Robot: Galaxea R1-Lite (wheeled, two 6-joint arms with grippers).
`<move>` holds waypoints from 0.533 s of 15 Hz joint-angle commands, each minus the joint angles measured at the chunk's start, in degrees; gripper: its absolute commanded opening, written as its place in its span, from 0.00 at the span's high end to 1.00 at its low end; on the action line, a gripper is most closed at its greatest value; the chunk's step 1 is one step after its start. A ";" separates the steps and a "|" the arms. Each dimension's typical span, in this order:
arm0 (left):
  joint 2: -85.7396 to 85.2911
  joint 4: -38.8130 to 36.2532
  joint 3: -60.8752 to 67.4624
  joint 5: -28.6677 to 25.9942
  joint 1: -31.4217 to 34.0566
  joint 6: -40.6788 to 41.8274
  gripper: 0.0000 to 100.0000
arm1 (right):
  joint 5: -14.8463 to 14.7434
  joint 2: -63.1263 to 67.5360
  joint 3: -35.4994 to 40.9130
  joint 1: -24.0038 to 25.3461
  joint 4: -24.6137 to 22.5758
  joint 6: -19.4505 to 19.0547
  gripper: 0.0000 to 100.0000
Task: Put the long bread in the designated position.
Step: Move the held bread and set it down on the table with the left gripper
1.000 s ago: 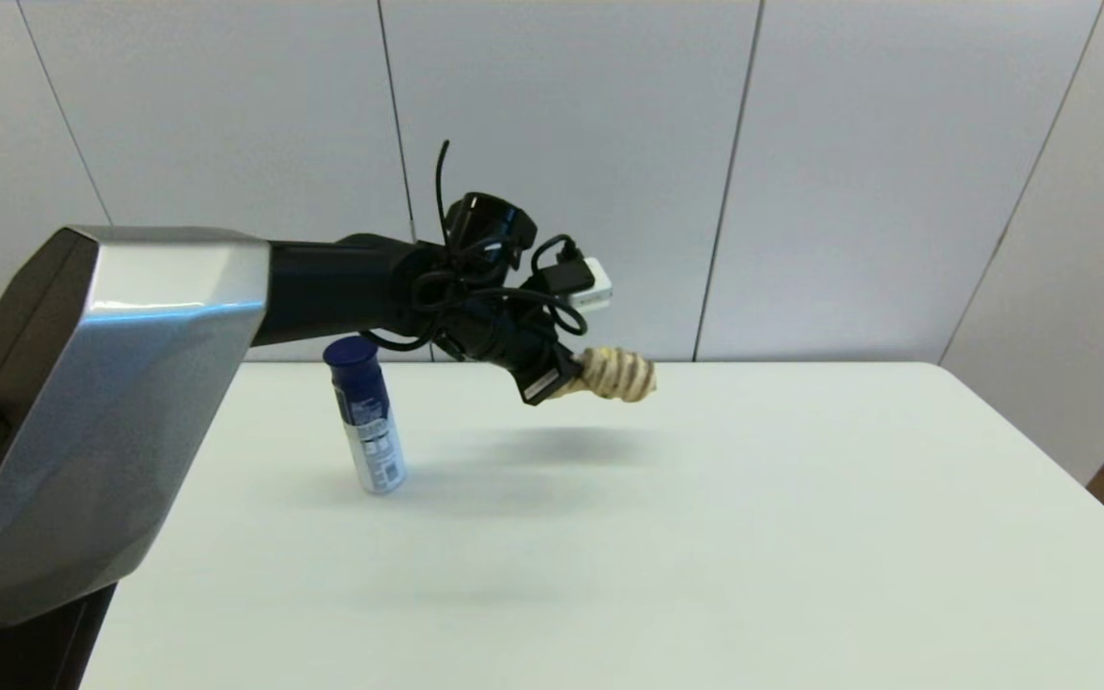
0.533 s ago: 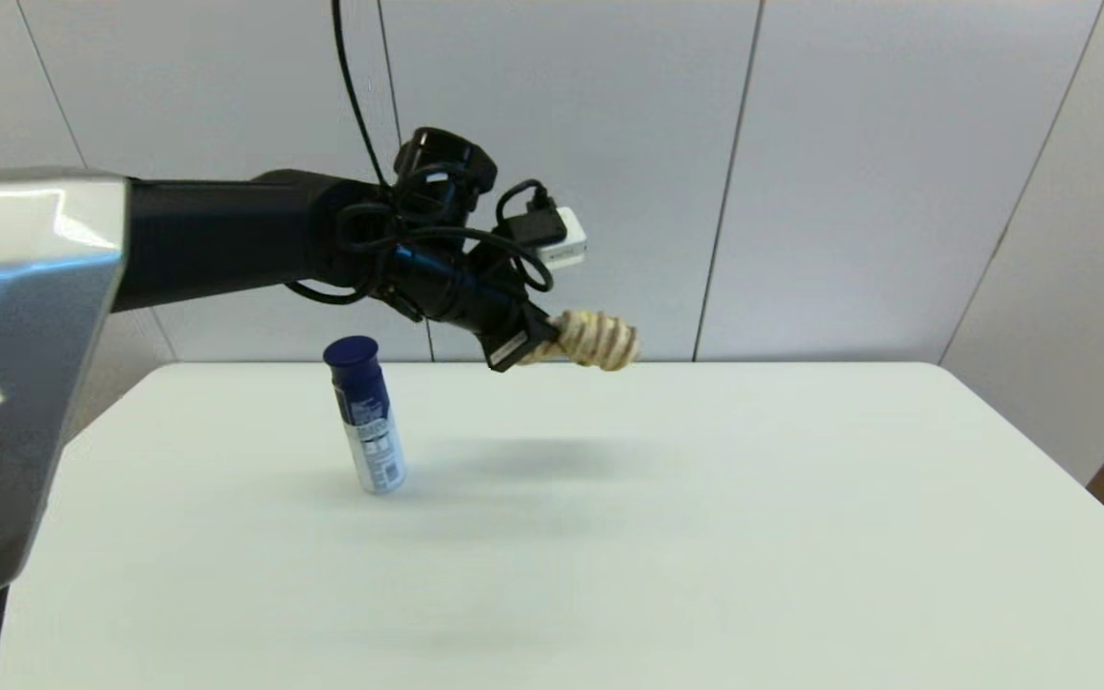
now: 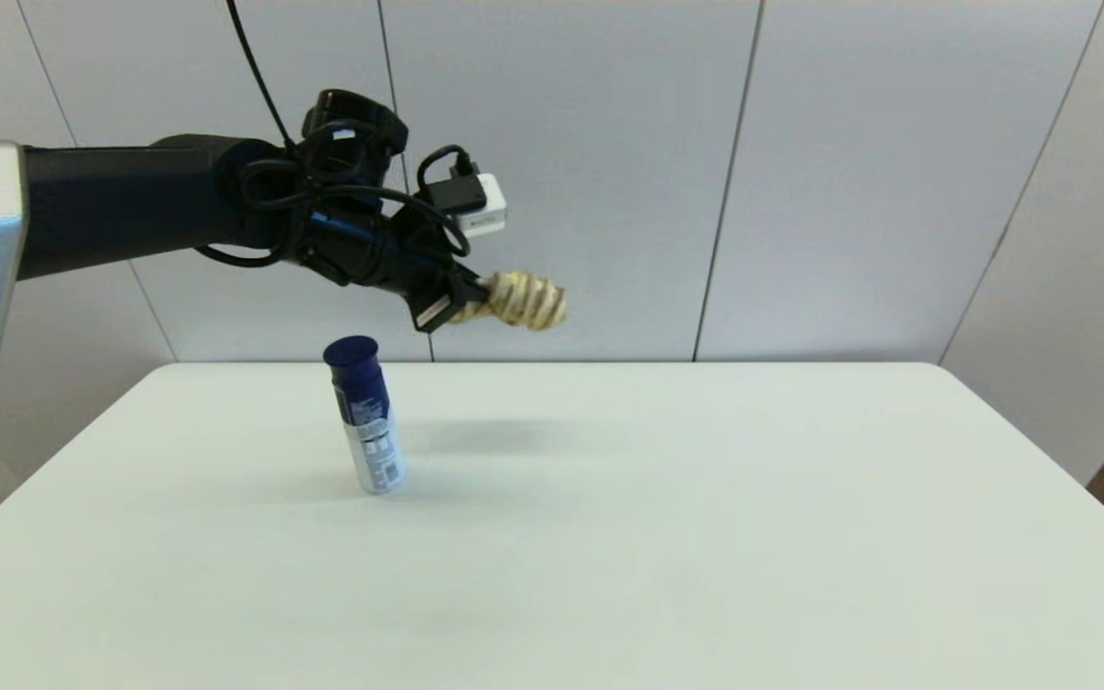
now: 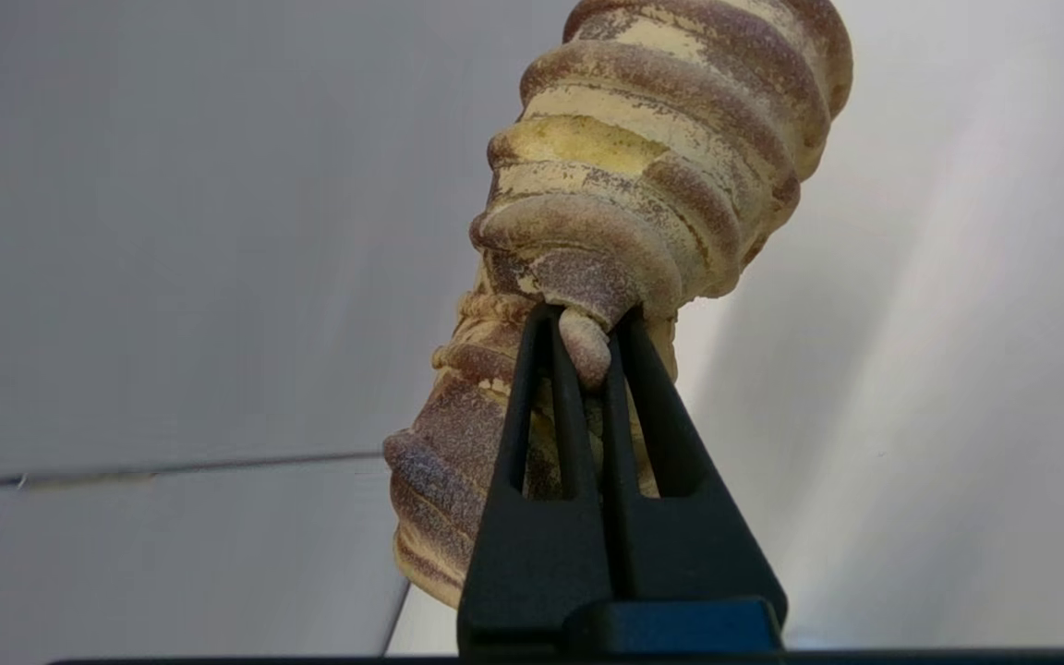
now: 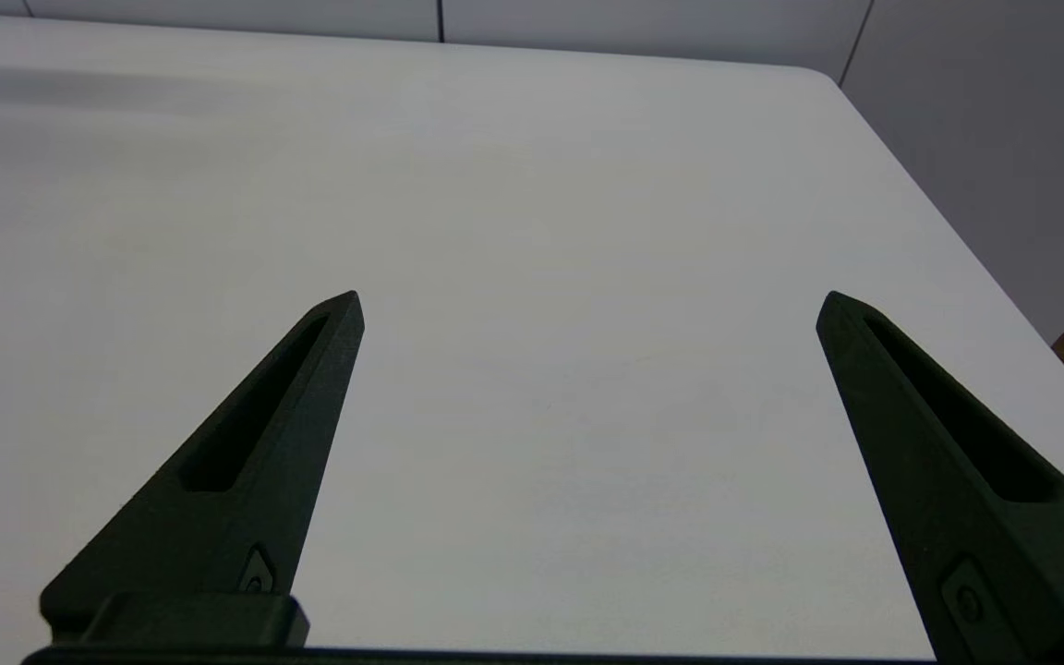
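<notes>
Since a second ago, the small oblong tan loaf of long bread with dark brown crosswise stripes (image 3: 521,300) has been carried higher and leftward, clamped in the left tool (image 4: 578,344) well above the white worktop (image 3: 705,537). The blue-capped white spray can (image 3: 366,415) is unmoved. The right tool (image 5: 587,305) is held spread wide over bare worktop.

The spray can's (image 3: 366,419) label print is too small to read.
</notes>
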 commanded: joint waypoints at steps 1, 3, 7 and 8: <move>0.45 1.78 0.01 -0.22 4.62 2.60 1.00 | 0.05 0.09 0.00 0.01 0.02 -0.01 0.00; 0.36 3.62 0.01 -0.22 7.25 4.18 1.00 | 0.05 0.09 0.00 0.01 0.02 -0.01 0.00; 0.36 6.79 0.01 -0.74 10.95 6.64 1.00 | 0.05 0.09 0.00 0.01 0.02 -0.01 0.00; 0.45 7.32 0.10 -0.74 11.56 6.82 1.00 | 0.05 0.09 0.00 0.01 0.02 -0.01 0.00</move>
